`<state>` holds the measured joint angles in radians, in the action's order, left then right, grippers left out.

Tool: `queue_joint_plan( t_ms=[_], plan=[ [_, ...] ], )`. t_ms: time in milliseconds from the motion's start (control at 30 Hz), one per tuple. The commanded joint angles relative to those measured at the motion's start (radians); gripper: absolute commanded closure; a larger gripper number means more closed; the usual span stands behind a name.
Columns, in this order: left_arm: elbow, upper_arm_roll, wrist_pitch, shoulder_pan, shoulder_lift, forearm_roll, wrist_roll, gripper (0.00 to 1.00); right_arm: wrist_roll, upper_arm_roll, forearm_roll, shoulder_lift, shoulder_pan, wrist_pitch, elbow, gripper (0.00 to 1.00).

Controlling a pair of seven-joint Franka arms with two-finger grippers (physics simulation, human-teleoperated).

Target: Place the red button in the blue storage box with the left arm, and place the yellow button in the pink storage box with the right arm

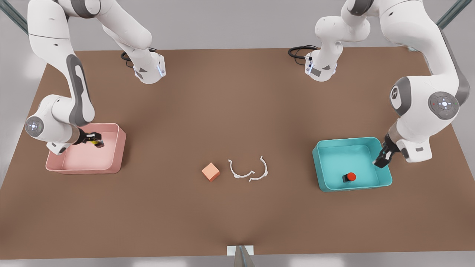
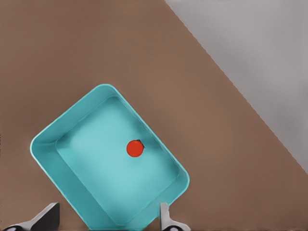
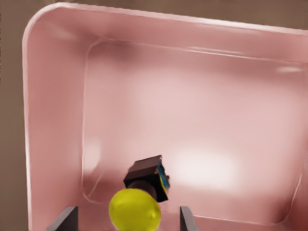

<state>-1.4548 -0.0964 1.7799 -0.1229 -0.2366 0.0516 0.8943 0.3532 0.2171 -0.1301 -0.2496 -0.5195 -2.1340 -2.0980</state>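
Red button sits in blue box; left pincer wide, over the rim. Right pincer in pink box, can't tell if clamped on yellow button. Buttons look light, rigid, slippery; I'd grip the base.

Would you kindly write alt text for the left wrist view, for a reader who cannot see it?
A red button sits on the floor of the blue storage box, free of the left gripper, whose open fingers hang over the box's rim. Brown table surrounds the box.
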Motion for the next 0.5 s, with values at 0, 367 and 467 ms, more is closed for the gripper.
queue_joint_plan(
  t_ms=[0,367,467],
  plan=[
    [0.045,0.015,-0.241,0.000,0.051,-0.012,-1.037,0.00,0.104,0.001,0.000,-0.005,0.004,-0.024,0.018,0.00],
    [0.063,0.133,-0.381,0.043,0.143,0.001,-1.040,0.00,-0.508,0.125,0.067,0.136,0.345,0.591,0.638,0.00],
    [0.063,0.150,-0.382,0.045,0.141,0.002,-1.039,0.00,-0.508,-0.056,0.067,0.087,0.477,0.543,0.639,0.00]
  ],
)
